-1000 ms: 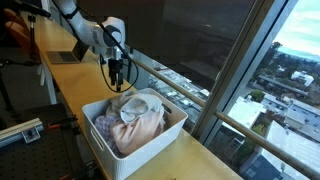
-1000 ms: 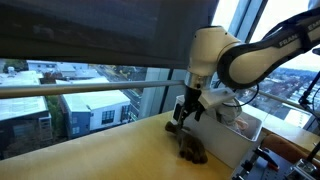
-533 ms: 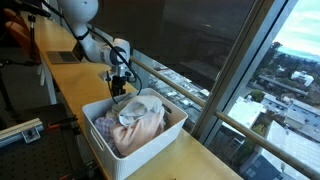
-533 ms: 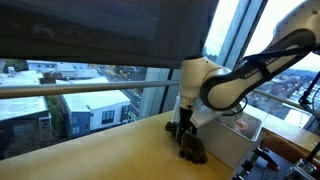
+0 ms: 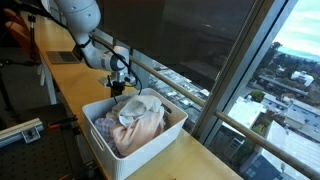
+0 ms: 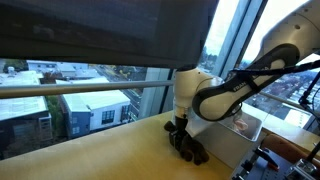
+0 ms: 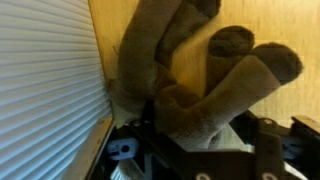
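Note:
A brown plush cloth item with sock-like lobes [image 7: 200,70] lies on the wooden table [image 6: 90,160], right beside a white basket [image 6: 246,128]. My gripper [image 6: 181,140] is down on it. In the wrist view the fingers [image 7: 200,135] stand wide apart, one on each side of the brown item, which fills the gap between them. In an exterior view the gripper [image 5: 117,92] sits low behind the far end of the basket [image 5: 165,138], and the brown item is hidden there.
The basket holds a heap of pink, white and blue clothes [image 5: 135,118]. A flat grey laptop-like item [image 5: 65,57] lies farther along the table. A window wall with a railing [image 5: 175,80] runs along the table's far edge, with a dark blind [image 7: 45,80] close by.
The gripper has come down from above the table onto the brown item, and the arm has folded lower. The basket and clothes have not moved.

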Controlling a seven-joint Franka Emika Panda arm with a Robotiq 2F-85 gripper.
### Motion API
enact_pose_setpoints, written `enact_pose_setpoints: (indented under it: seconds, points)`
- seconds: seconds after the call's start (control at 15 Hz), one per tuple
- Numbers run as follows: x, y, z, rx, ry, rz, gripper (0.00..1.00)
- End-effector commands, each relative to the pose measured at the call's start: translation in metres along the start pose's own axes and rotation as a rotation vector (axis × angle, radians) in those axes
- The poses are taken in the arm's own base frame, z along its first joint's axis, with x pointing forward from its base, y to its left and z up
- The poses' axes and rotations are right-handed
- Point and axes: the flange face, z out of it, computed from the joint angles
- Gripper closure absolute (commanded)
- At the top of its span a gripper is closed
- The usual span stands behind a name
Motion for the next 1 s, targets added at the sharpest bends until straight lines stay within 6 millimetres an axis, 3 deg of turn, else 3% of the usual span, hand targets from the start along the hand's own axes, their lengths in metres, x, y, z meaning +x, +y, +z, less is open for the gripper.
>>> enact_pose_setpoints:
  seconds: [0.0,0.4,0.67,0.8,0.93]
  points:
    - [0.000,0.003,-0.007,0.029,-0.006,-0.012,0.57]
    - [-0.015,-0.009,-0.055,0.075,0.009,-0.028,0.98]
    - [-0.034,-0.004,-0.116,0.090,0.065,-0.031,0.96]
    - [-0.041,0.014,-0.154,0.089,0.102,-0.019,0.96]
    - [-0.043,0.045,-0.189,0.085,0.140,0.021,0.96]
